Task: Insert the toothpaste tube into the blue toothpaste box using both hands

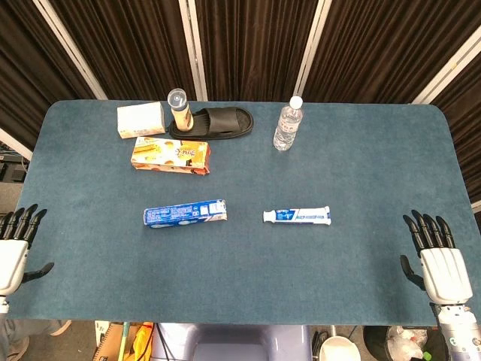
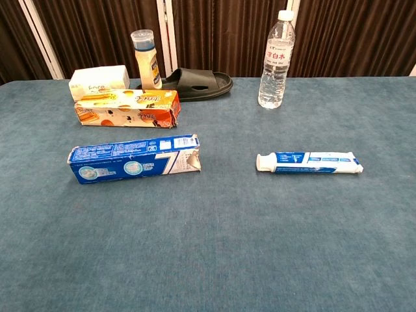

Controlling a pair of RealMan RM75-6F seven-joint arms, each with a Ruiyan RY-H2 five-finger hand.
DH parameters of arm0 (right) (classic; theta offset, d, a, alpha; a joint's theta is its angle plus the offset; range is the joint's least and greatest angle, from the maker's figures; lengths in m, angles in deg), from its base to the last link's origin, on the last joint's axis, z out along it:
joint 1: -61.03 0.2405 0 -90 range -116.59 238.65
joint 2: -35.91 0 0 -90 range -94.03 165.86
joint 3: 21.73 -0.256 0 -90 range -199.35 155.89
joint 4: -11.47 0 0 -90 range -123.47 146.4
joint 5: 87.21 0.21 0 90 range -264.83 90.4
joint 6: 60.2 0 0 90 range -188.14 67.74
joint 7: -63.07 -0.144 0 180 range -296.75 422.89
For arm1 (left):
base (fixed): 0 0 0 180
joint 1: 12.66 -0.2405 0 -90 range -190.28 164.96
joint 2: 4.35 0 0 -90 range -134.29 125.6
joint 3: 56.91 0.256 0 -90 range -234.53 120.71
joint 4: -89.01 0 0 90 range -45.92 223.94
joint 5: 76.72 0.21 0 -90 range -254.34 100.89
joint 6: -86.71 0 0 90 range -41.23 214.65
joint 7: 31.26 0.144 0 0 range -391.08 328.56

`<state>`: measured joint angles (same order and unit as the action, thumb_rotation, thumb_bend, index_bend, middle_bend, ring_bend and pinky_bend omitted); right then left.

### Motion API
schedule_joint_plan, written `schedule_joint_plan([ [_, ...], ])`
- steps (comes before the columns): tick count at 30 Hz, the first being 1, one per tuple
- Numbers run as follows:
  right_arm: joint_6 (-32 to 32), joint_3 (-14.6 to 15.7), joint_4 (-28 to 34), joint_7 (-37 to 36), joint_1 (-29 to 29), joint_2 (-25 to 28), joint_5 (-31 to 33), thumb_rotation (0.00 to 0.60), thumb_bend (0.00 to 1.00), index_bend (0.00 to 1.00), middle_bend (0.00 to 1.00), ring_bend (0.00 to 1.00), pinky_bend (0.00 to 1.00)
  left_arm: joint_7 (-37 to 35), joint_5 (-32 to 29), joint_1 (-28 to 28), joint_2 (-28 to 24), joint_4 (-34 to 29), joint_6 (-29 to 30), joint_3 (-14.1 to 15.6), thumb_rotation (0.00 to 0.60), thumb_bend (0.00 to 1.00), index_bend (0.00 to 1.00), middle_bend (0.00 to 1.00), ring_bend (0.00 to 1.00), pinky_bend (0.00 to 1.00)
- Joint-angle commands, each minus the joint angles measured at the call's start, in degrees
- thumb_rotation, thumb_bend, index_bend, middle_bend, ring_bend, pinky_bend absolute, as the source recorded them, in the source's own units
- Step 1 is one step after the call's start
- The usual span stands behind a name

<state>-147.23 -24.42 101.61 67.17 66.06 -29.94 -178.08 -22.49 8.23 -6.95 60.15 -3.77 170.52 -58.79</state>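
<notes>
A: What sits closest to the cameras?

B: The two white-and-black robot hands. The left hand (image 1: 16,244) and the right hand (image 1: 436,259) both hover at the near edge of the wide blue-grey felt table (image 1: 338,173), one at each corner, fingers spread apart and holding nothing.

A: And the task items?

B: Take the long blue cardboard toothpaste box (image 2: 133,159) as the landmark. It lies flat, its torn open end facing the white-and-blue toothpaste tube (image 2: 309,162), which lies well apart to its right, cap towards the box.

A: What's behind the box?

B: Just beyond it, an orange snack carton (image 2: 127,108); further back a black rubber slipper (image 2: 198,83), a cream-coloured box (image 2: 99,80) and a yellow clear-capped bottle (image 2: 146,58). A clear plastic water bottle (image 2: 277,58) stands far back to the right.
</notes>
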Motion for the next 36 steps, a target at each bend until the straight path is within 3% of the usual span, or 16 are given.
schedule_joint_plan([
  [1, 0.0, 0.1, 0.1, 0.1, 0.0, 0.0, -0.1, 0.600, 0.42, 0.00, 0.00, 0.00, 0.00, 0.1, 0.0, 0.0, 0.0, 0.0, 0.2, 0.0, 0.600, 0.03, 0.00, 0.00, 0.00, 0.00],
  [16, 0.5, 0.3, 0.9, 0.2, -0.2, 0.2, 0.6, 0.600, 0.43, 0.00, 0.00, 0.00, 0.00, 0.1, -1.9, 0.1, -0.5, -1.4, -1.6, 0.0, 0.600, 0.03, 0.00, 0.00, 0.00, 0.00],
  [21, 1.1, 0.4, 1.4, -0.3, -0.1, 0.4, 1.0, 0.600, 0.43, 0.00, 0.00, 0.00, 0.00, 1.2, -3.2, 0.9, -1.0, -3.4, -2.9, -0.7, 0.600, 0.03, 0.00, 0.00, 0.00, 0.05],
  [30, 1.9, 0.2, 2.3, -2.0, -0.1, 1.0, 2.2, 0.600, 0.43, 0.00, 0.00, 0.00, 0.00, 7.9, -8.5, 8.3, -0.8, -10.6, -10.1, -6.3, 0.600, 0.03, 0.00, 0.00, 0.01, 0.09],
  [36, 2.3, 0.2, 2.8, -2.4, 0.0, 1.3, 2.4, 0.600, 0.43, 0.00, 0.00, 0.00, 0.00, 16.1, -14.5, 16.2, 2.9, -12.1, -16.9, -10.8, 0.600, 0.08, 0.04, 0.10, 0.15, 0.25],
])
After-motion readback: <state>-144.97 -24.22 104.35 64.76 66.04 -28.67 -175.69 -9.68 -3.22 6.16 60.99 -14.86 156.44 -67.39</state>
